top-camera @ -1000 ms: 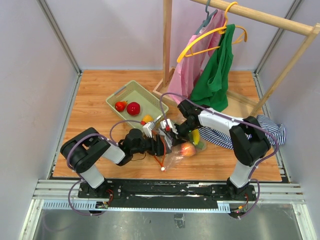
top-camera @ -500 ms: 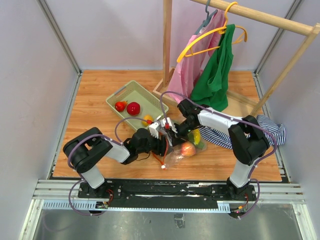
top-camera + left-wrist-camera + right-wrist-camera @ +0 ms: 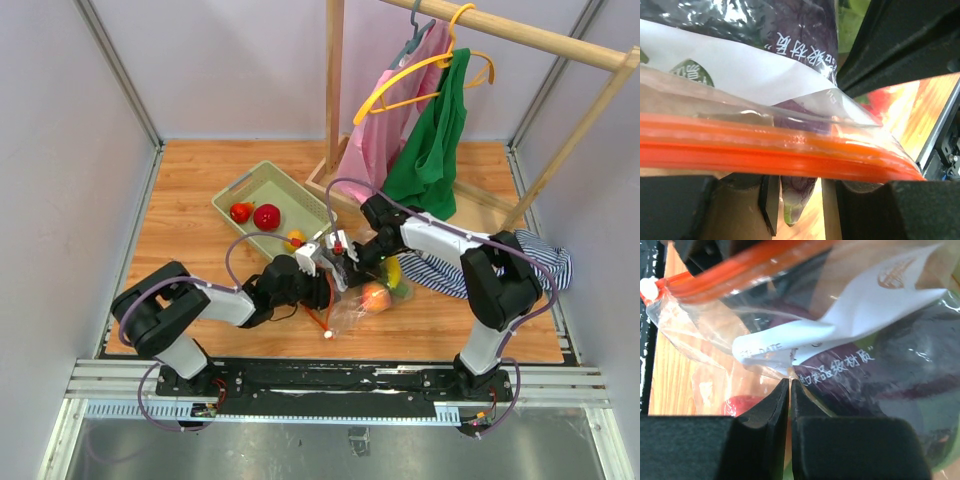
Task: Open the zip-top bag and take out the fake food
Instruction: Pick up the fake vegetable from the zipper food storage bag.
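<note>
The zip-top bag (image 3: 358, 296) lies crumpled at the table's middle front, its orange-red zip strip (image 3: 790, 152) running straight across the left wrist view. Inside it I see fake food: a peach (image 3: 376, 296), a yellow piece (image 3: 392, 272) and a purple eggplant (image 3: 796, 197). My left gripper (image 3: 325, 266) is at the bag's left edge, its jaws narrow but apart under the strip, with the eggplant's tip showing in the gap. My right gripper (image 3: 790, 382) is shut, pinching the bag's clear film by the white label (image 3: 840, 325).
A pale green basket (image 3: 300, 200) behind the bag holds two red fruits (image 3: 267, 216). An orange fruit (image 3: 295, 238) lies in it too. A wooden rack (image 3: 334, 90) with hanging clothes stands at the back right. A striped cloth (image 3: 540, 255) lies under the right arm.
My left gripper has slid right up to the bag's zip edge, and its jaws have narrowed. The right gripper has stayed on the bag, shifting only slightly.
</note>
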Available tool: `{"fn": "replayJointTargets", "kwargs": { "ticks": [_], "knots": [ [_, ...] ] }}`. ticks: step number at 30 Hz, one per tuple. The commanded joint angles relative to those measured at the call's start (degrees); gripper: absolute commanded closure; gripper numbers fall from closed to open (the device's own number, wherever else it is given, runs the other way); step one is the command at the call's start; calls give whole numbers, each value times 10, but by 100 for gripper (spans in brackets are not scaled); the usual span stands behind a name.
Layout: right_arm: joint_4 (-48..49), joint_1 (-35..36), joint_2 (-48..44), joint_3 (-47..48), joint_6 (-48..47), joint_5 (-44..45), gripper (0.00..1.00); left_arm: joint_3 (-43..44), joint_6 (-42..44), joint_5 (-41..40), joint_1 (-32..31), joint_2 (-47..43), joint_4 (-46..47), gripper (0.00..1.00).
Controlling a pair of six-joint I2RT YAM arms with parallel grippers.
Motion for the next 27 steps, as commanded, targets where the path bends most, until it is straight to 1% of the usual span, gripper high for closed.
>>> {"fn": "replayJointTargets", "kwargs": {
  "ticks": [1, 4, 9, 13, 17, 27],
  "knots": [
    [-1, -17, -23, 7, -14, 37, 92, 1, -5, 8, -5, -52, -59, 86],
    [-1, -22, -24, 6, -17, 48, 91, 15, -21, 37, -4, -66, -118, 90],
    [-2, -25, -22, 5, -20, 60, 91, 42, -35, 71, -4, -79, -216, 92],
    [-2, -26, -25, 3, -24, 69, 90, 44, -47, 64, -4, -118, -266, 92],
    [-2, -26, -27, 2, -27, 70, 89, 54, -42, 55, -3, -156, -328, 92],
    [-3, -26, -35, 1, -31, 71, 87, 74, -29, 37, -3, -217, -476, 92]
  ]
}}
